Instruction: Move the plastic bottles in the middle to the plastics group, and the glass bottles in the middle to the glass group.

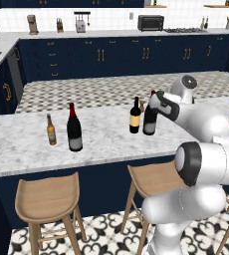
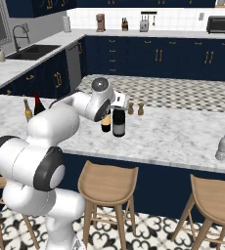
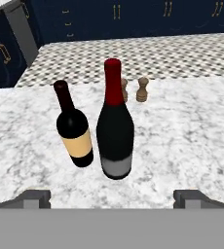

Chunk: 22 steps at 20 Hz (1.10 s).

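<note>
- The hand [image 3: 112, 197] hung with its fingers spread wide and nothing between them, facing the two wine bottles in the middle of the marble desk [image 3: 192, 141].
- The taller wine bottle [image 3: 115, 127], red foil on top and a grey label, stood upright, nearest and roughly centred between the fingertips.
- The shorter wine bottle [image 3: 74, 127], black top and cream label, stood just beside it, seemingly not touching.
- Both looked like glass: stiff, heavy, smooth, breakable if tipped. I judged the broad body the best place to hold; the neck would let it swing.
- The close neighbour left little room for one finger.
- Off to the robot's left stood the glass group: an amber beer bottle [image 1: 51, 130] and another wine bottle [image 1: 74, 129].
</note>
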{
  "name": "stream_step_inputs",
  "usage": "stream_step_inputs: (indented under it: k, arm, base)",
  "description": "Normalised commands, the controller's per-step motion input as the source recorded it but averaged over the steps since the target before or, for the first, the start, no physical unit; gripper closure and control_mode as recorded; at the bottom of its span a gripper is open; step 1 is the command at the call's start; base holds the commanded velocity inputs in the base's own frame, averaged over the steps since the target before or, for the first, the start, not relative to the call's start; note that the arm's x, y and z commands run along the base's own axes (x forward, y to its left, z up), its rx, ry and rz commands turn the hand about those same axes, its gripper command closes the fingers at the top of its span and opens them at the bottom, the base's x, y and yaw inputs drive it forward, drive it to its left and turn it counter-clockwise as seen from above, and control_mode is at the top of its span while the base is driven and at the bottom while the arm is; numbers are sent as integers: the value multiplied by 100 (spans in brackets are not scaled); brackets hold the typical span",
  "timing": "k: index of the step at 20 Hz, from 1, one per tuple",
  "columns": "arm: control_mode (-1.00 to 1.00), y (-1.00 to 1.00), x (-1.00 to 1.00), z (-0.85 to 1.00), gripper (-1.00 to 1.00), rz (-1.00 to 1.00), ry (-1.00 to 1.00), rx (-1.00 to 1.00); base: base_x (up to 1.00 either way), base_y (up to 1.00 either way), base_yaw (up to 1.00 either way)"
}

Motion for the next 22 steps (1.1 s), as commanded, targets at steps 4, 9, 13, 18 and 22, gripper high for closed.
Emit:
stream_step_inputs:
  k: [4,9,13,18,22]
  arm:
    - [-100,-7,39,0,-100,9,0,-3]
    - [-100,0,37,-3,-100,3,0,-1]
    - [-100,0,37,-10,-100,1,0,0]
    - [-100,21,42,-27,-100,3,1,0]
    - [-100,12,36,-18,-100,1,0,0]
  base:
    - [0,0,0]
    - [0,0,0]
    - [0,0,0]
    - [0,0,0]
    - [0,0,0]
